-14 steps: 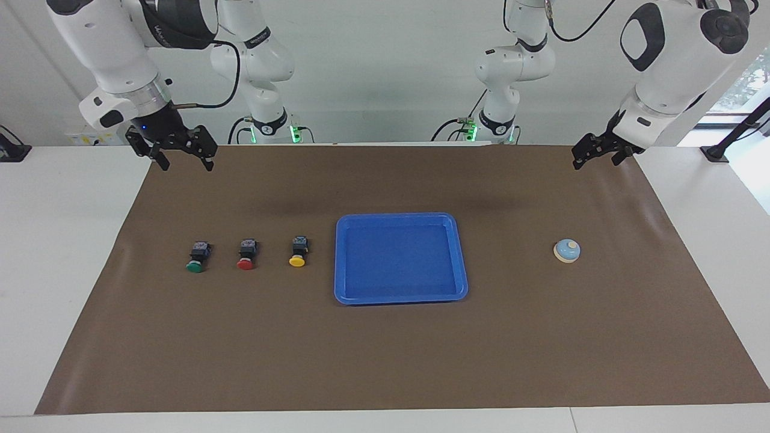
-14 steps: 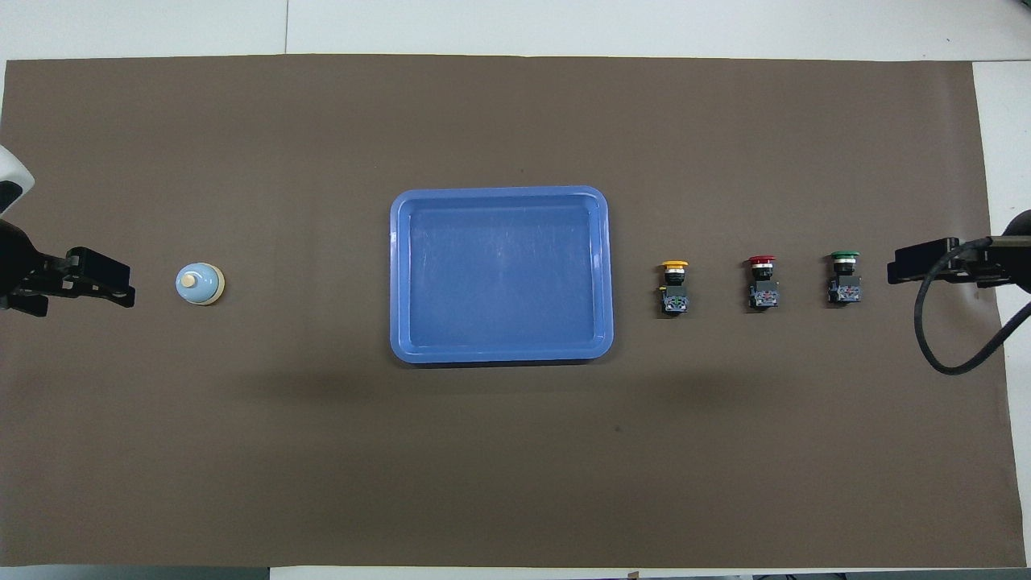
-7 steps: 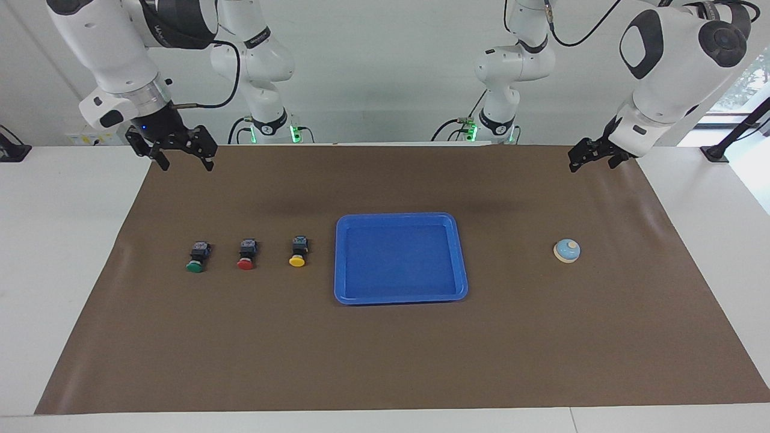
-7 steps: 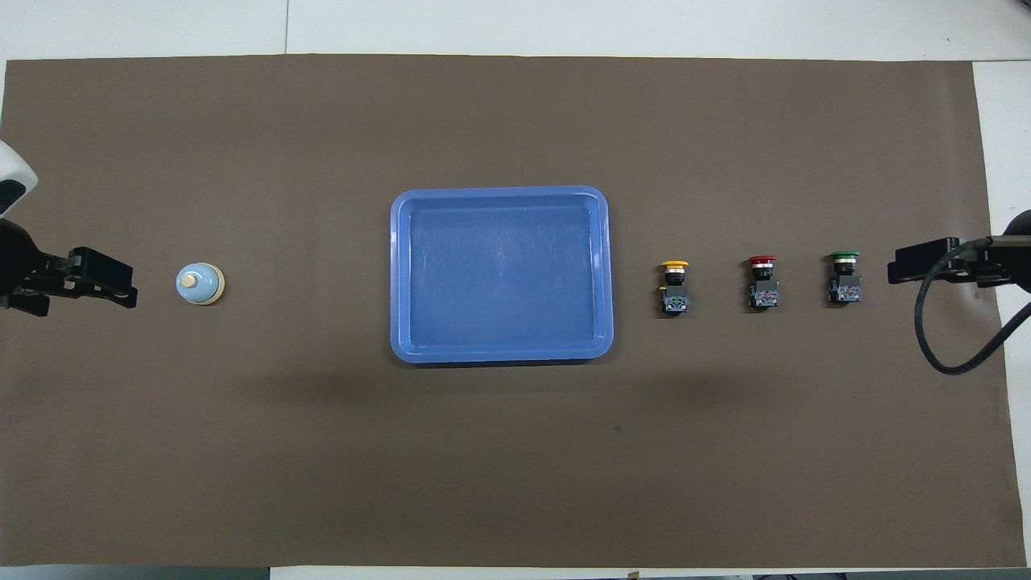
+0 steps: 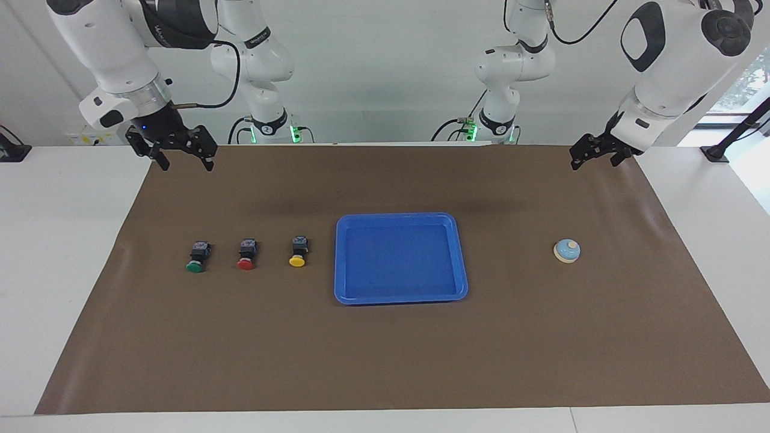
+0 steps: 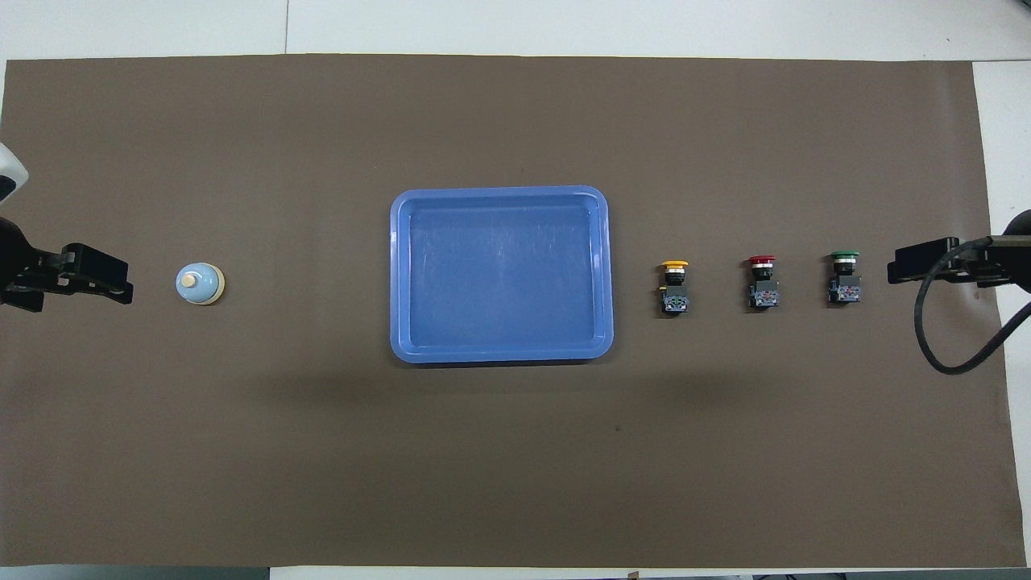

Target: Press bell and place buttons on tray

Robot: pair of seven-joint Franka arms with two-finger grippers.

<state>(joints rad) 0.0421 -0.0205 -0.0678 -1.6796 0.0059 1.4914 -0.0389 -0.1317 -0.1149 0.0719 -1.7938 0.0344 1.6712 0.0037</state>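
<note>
The light-blue bell stands on the brown mat toward the left arm's end of the table. The empty blue tray lies mid-table. Toward the right arm's end, three buttons lie in a row: yellow closest to the tray, then red, then green. My left gripper hangs open and empty over the middle of the mat's left edge, apart from the bell. My right gripper hangs open and empty over the middle of the mat's right edge.
A brown mat covers most of the white table. A black cable loops down from the right wrist. Nothing else lies on the mat.
The left gripper swayed slightly toward the bell and came back. The right arm, the bell, the tray and the buttons have not moved.
</note>
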